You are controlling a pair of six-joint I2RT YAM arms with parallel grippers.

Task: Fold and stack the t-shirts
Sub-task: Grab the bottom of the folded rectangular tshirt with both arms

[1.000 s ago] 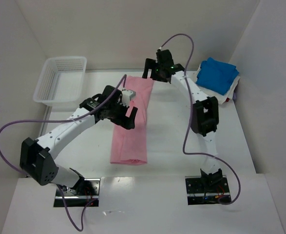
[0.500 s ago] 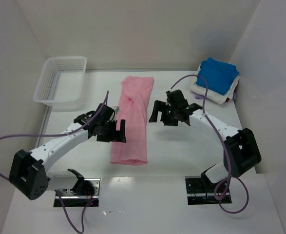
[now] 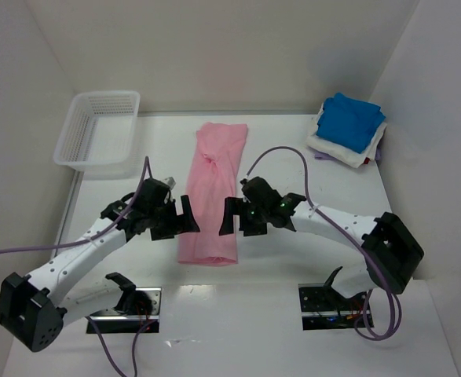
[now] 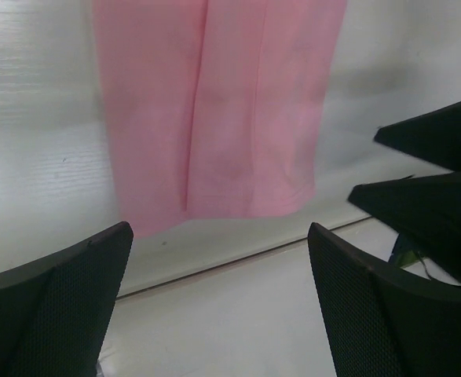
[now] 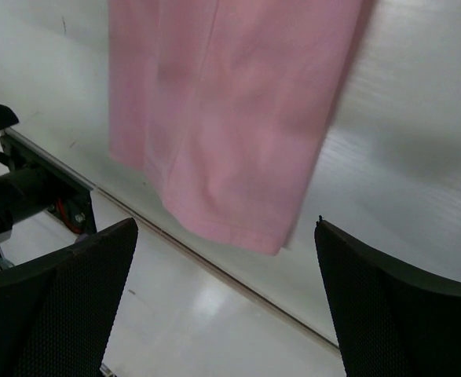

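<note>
The light pink t-shirt lies folded into a long narrow strip down the middle of the table; its near hem shows in the left wrist view and the right wrist view. My left gripper is open and empty just left of the strip's near part. My right gripper is open and empty just right of it. The folded bright blue t-shirt rests on the folded white t-shirt at the far right.
A white mesh basket stands at the far left. White walls close in the table on the back and both sides. The table's near edge runs just below the pink hem.
Both arms have pulled back from the far end of the pink shirt toward its near end, now flanking it with open jaws. The shirt has not moved.
</note>
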